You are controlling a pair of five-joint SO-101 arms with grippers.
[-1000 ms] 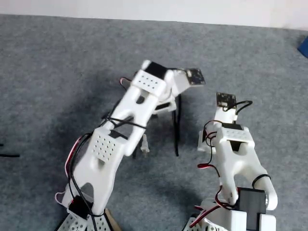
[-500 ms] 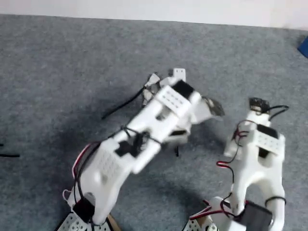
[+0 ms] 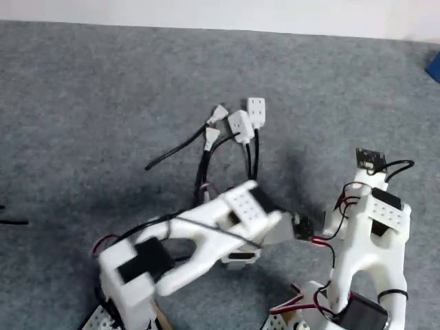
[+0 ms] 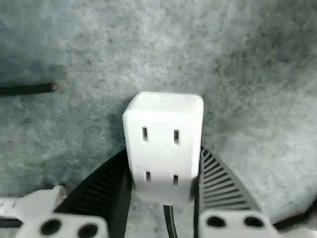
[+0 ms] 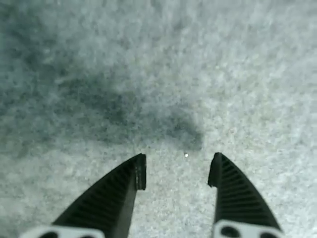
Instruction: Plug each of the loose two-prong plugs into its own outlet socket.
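Observation:
Two white outlet blocks lie side by side on the grey carpet at the far middle, with black cables trailing toward the arms. Two small white two-prong plugs lie just left of them, prongs free. The left arm is folded low near its base, well short of the outlets. In the left wrist view, an outlet block with two slot pairs is held between the fingers of my left gripper. My right gripper hangs open over bare carpet; its arm stands at the right.
A loose black cable runs left from the plugs, and a cable end lies on the carpet. A blue object sits at the right edge and a dark bit at the left edge.
The left arm stretched out to the outlets at the far middle, then drew back and folded low, leaving outlets and plugs uncovered. The right arm shifted to the right.

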